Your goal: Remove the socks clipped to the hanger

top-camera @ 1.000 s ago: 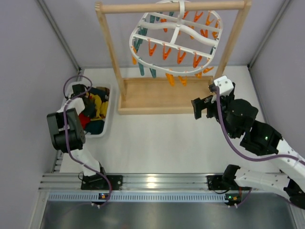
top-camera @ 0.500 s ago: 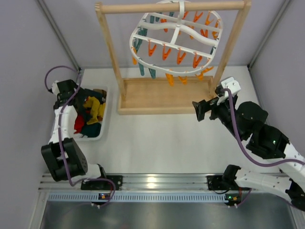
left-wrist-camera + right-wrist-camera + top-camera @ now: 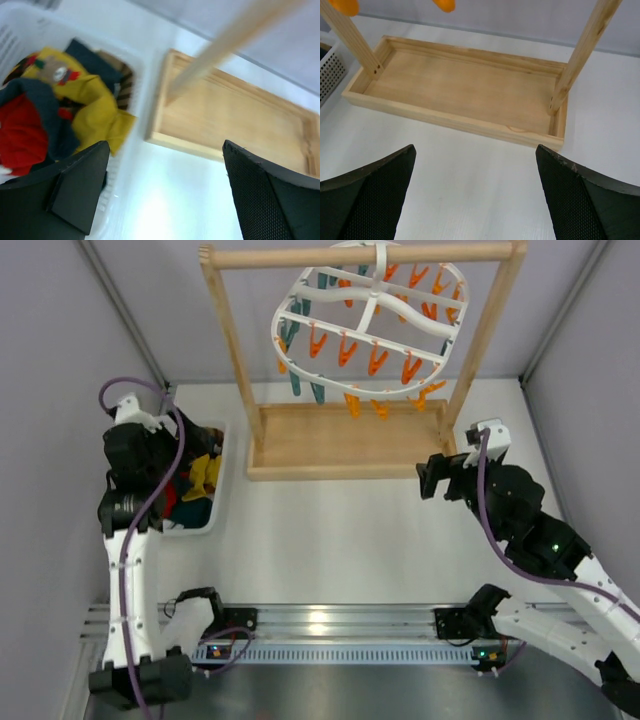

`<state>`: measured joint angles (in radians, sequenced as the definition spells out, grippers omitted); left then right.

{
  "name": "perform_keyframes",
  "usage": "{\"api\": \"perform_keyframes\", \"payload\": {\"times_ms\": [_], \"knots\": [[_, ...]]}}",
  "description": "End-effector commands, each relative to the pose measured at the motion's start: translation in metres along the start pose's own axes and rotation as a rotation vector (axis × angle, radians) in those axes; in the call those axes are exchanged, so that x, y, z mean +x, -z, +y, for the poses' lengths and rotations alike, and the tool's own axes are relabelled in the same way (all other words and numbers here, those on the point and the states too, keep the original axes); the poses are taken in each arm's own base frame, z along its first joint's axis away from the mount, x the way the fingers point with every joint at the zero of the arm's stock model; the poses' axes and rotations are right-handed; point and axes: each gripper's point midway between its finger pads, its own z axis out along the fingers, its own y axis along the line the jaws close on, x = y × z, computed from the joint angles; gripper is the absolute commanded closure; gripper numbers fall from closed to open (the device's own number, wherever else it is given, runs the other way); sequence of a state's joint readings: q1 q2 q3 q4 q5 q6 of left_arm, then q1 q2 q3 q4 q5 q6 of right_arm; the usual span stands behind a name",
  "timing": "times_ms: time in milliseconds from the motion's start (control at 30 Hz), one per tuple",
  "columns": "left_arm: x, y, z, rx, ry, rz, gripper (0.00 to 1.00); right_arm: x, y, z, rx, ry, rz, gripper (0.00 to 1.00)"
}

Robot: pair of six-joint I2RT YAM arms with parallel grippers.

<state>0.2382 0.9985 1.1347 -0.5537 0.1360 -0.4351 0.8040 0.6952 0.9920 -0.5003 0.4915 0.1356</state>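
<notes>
The hanger [image 3: 368, 315], a white oval ring with orange and teal clips, hangs from the wooden rack's top bar, and its clips look bare in the top view. Socks [image 3: 200, 480] lie piled in the white basket [image 3: 222, 472] at the left: yellow [image 3: 95, 102], red [image 3: 20, 135] and dark blue ones. My left gripper [image 3: 165, 197] hangs open and empty above the basket's right rim and the table beside it. My right gripper [image 3: 434, 480] [image 3: 476, 197] is open and empty over the table, just in front of the rack's base tray.
The wooden rack has two posts [image 3: 232, 340] [image 3: 488, 335] set in a shallow base tray [image 3: 340, 445] [image 3: 465, 90]. Two orange clip tips [image 3: 342, 6] hang at the top of the right wrist view. Grey walls close in both sides.
The left gripper went from shut low in the basket to wide open, and its arm rose and swung forward. The right arm drew back slightly toward the right.
</notes>
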Motion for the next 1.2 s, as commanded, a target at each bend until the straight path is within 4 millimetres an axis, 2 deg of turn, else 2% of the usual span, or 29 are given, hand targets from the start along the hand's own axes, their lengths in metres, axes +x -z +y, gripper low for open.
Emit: {"api": "perform_keyframes", "payload": {"times_ms": [0,33,67,100,133,167,200,233,333,467,667,867,1167], "knots": [[0.016,0.059,-0.034,0.134,-0.218,-0.030,0.02,0.000,-0.007,0.000,-0.030,-0.098,-0.002,0.01],[0.021,0.067,-0.037,0.144,-0.239,-0.024,0.02,0.014,-0.009,-0.008,0.007,-0.105,0.041,0.01],[0.027,0.075,-0.037,0.147,-0.262,-0.013,0.02,0.020,-0.008,-0.011,0.015,-0.112,0.060,0.00],[0.026,0.089,-0.027,0.109,-0.271,-0.046,0.02,0.026,-0.006,-0.016,0.033,-0.117,0.075,0.01],[0.029,0.097,-0.027,0.114,-0.276,-0.057,0.02,0.030,0.004,-0.021,0.042,-0.137,0.079,0.01],[0.037,0.107,-0.037,0.176,-0.298,-0.052,0.02,0.030,0.010,-0.025,0.059,-0.151,0.065,0.00],[0.044,0.115,-0.035,0.187,-0.314,-0.041,0.02,0.037,0.014,-0.031,0.080,-0.159,0.066,0.01],[0.043,0.128,-0.033,0.198,-0.321,-0.068,0.02,0.034,0.026,-0.042,0.118,-0.170,0.029,0.01],[0.049,0.143,-0.022,0.180,-0.309,-0.097,0.02,0.033,0.042,-0.060,0.178,-0.180,-0.017,0.01],[0.060,0.154,-0.022,0.226,-0.310,-0.103,0.02,0.038,0.053,-0.052,0.101,-0.148,0.002,0.01],[0.062,0.165,-0.029,0.291,-0.322,-0.118,0.02,0.038,0.055,-0.060,0.141,-0.080,0.050,0.00],[0.061,0.167,-0.028,0.291,-0.319,-0.128,0.02,0.040,0.050,-0.065,0.177,-0.032,0.083,0.01],[0.062,0.165,-0.028,0.287,-0.316,-0.123,0.02,0.025,0.049,-0.061,0.163,-0.056,0.041,0.01]]}}
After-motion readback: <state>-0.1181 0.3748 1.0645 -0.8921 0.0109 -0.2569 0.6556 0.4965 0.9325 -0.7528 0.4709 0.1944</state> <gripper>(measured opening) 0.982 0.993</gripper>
